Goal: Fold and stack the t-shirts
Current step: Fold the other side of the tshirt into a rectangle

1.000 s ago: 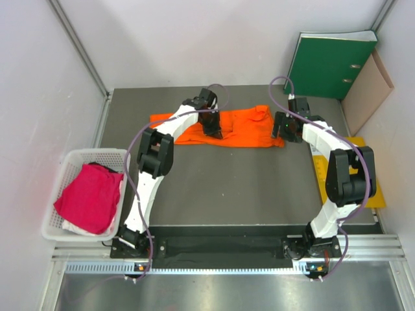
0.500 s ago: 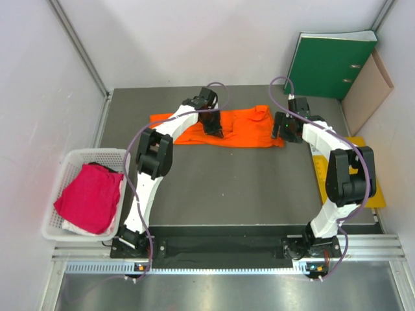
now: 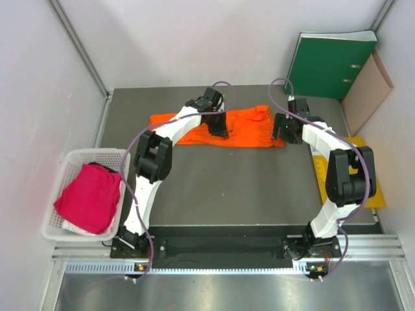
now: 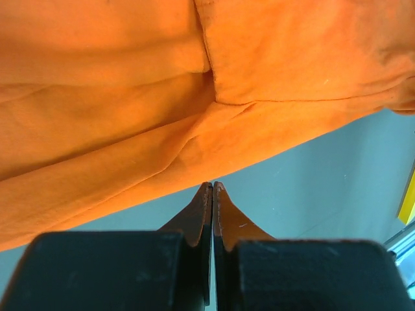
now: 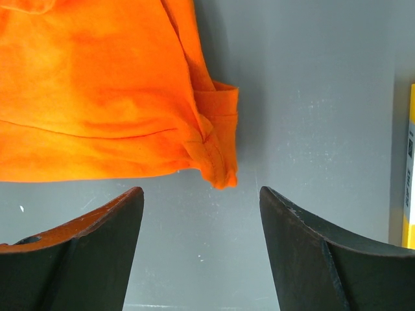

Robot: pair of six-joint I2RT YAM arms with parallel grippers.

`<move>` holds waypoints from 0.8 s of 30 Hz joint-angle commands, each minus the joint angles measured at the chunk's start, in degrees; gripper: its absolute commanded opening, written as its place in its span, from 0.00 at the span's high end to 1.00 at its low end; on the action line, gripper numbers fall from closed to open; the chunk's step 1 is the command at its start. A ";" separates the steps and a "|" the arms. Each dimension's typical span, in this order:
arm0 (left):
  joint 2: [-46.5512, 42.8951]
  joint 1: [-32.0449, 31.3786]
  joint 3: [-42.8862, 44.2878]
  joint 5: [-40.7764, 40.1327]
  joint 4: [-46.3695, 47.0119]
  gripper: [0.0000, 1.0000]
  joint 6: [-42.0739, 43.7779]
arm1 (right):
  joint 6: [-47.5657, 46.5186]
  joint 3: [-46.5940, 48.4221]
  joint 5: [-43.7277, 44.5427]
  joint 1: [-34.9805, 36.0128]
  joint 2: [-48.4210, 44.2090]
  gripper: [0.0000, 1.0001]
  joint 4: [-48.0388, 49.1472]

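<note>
Observed orange t-shirt spread in a long wrinkled strip across far part of desk. Noted left fingers pressed together, tips at shirt's near hem; cannot tell whether touching cloth. Noted right fingers standing wide apart over bare desk, just beside shirt's bunched right-hand corner, gripping nothing. Found magenta t-shirt heaped in white basket off desk's left edge, well apart from orange one. Logged yellow envelope under right arm.
</note>
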 commanded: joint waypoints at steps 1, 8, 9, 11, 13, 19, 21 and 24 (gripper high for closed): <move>0.39 0.01 -0.14 -1.28 0.75 1.00 1.19 | 0.61 -0.71 -0.20 0.45 -1.75 0.28 0.91; 2.32 0.63 0.91 -3.13 -0.30 1.00 2.07 | 0.78 -0.98 -0.11 0.36 -2.19 0.28 0.91; 2.76 0.98 0.83 -3.30 -0.39 1.00 2.42 | 0.79 -1.07 -0.02 0.45 -2.19 0.28 0.91; 3.11 1.33 0.74 -4.00 -0.74 1.00 2.51 | 0.87 -1.07 0.06 0.36 -2.28 0.28 0.74; 3.46 2.03 0.39 -4.44 -1.09 1.00 2.86 | 0.87 -1.07 0.06 0.45 -2.28 0.28 0.74; 2.32 4.58 -1.90 -7.60 -1.36 1.00 2.86 | 1.14 -1.07 0.07 0.45 -2.28 0.28 0.82; 1.36 5.90 -3.12 -8.31 -1.01 1.00 2.60 | 1.31 -1.07 -0.02 0.45 -2.27 0.27 0.91; 0.48 7.57 -4.01 -9.28 -0.75 1.00 2.60 | 1.40 -0.98 -0.20 0.45 -1.93 0.27 1.00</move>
